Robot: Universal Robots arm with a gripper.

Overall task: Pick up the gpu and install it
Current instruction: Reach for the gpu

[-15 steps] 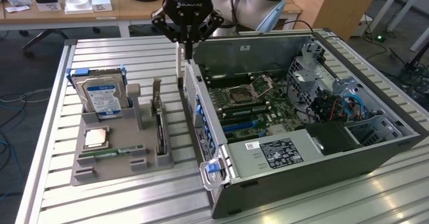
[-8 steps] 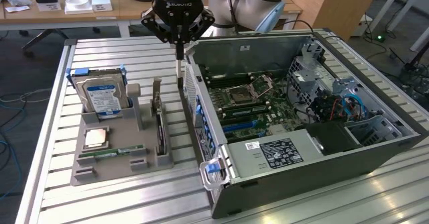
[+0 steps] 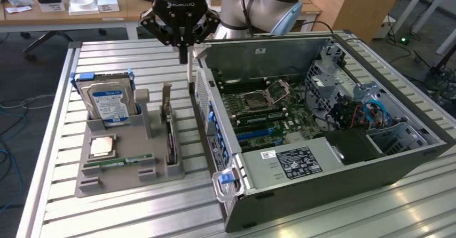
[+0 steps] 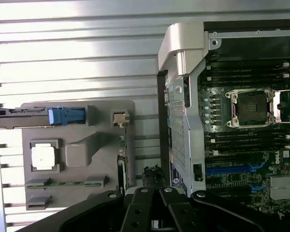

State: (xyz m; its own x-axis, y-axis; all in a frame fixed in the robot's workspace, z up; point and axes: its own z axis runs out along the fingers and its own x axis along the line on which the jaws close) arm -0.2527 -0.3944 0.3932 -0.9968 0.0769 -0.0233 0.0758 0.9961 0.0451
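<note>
Dark thin gpu (image 3: 170,137) stands edgewise.

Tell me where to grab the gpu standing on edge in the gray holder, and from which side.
Probably the free top edge of the gpu, near mid-length, coming straight down from above. It stands on edge in a slot of the gray holder, lower edge seated, so the jaws can pinch across its two flat faces. Stay off the silver bracket at its end.

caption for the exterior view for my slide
Gripper, fingers shut and empty, hovers by the open computer case while the graphics card stands on edge in the grey tray
</note>
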